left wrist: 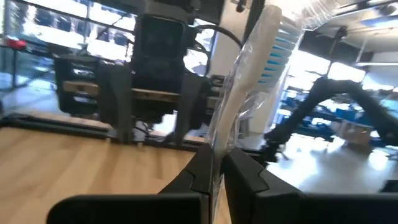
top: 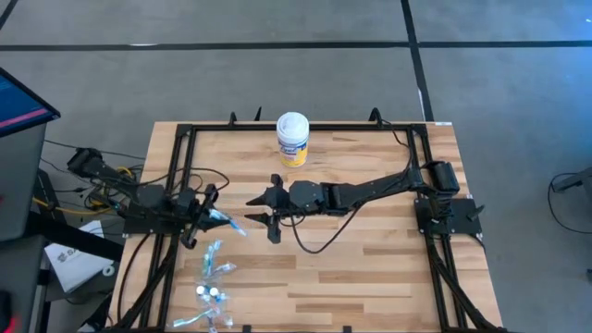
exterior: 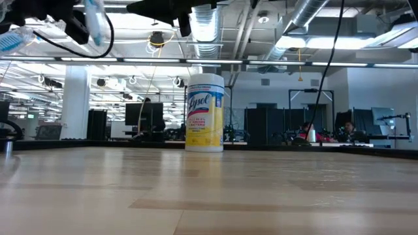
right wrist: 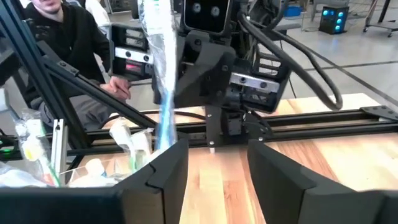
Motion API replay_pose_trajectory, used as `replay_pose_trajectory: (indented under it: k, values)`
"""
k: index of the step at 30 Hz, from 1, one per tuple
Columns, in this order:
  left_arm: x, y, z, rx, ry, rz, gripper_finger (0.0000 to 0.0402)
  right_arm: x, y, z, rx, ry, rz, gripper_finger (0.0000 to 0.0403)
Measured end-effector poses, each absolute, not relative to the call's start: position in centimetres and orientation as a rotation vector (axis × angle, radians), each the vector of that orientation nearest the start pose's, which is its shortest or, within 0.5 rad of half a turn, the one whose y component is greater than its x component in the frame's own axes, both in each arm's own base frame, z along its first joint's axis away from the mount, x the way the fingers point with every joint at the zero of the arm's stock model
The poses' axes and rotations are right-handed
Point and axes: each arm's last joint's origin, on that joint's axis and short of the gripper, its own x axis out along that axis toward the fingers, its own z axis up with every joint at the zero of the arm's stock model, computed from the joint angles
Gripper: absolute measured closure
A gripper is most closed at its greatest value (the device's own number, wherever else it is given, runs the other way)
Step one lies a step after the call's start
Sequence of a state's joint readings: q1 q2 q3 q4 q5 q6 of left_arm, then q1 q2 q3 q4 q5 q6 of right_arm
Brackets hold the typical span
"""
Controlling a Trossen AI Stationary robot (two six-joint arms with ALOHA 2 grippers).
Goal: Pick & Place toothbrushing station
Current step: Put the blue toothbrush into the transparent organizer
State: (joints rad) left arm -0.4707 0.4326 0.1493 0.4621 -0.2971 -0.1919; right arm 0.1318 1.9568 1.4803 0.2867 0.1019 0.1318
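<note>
Left gripper fingers pinch a wrapped toothbrush w/ blue bristles, held above the desk left of the Lysol tub. Right gripper faces it just beside, fingers spread, empty. More wrapped toothbrushes lie on desk near left arm, well apart from tub.

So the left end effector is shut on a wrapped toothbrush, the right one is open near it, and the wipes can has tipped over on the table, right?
One thing is wrong: the wipes can stands upright, as the low view shows. The rest holds: the left end effector is shut on the wrapped toothbrush, and the right end effector is open close by.
</note>
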Motion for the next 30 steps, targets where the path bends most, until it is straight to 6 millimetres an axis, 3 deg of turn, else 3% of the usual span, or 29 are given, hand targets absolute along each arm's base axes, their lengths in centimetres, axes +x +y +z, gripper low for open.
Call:
replay_pose_trajectory:
  k: [18, 30]
  values:
    - [9.8, -6.7, 22.2, -0.404, -0.08, -0.572, 0.0392, 45.5, 5.8, 26.8, 0.11, 0.215, 0.023, 0.0253]
    - [8.7, -6.8, 22.8, -0.404, -0.136, -0.64, 0.0392, 45.5, 5.9, 26.8, 0.109, 0.217, 0.025, 0.0251]
